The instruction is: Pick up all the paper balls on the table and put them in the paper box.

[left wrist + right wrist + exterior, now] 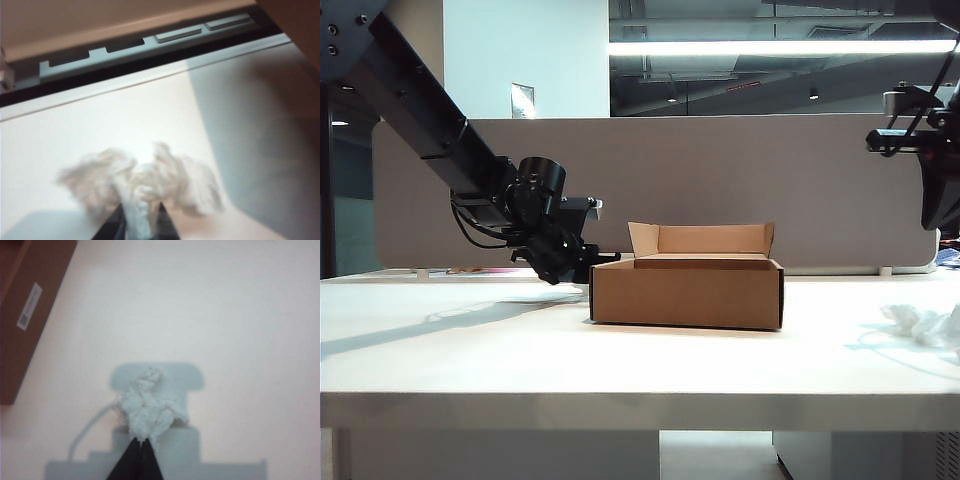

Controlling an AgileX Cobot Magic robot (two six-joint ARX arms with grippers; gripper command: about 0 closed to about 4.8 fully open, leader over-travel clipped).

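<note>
Here the left gripper (139,220) sits low just left of the brown paper box (687,291), fingers pinching a crumpled white paper ball (145,185) (blurred, ragged-edged). The right gripper (140,450) is raised at far right, fingers pressed together above another paper wad (149,407) on the tabletop (470,350).

Exterior camera sits low at bench (620,350) edge, facing the paper box (686,292) side-on; both wrist cameras look down close; all share the bench.
</note>
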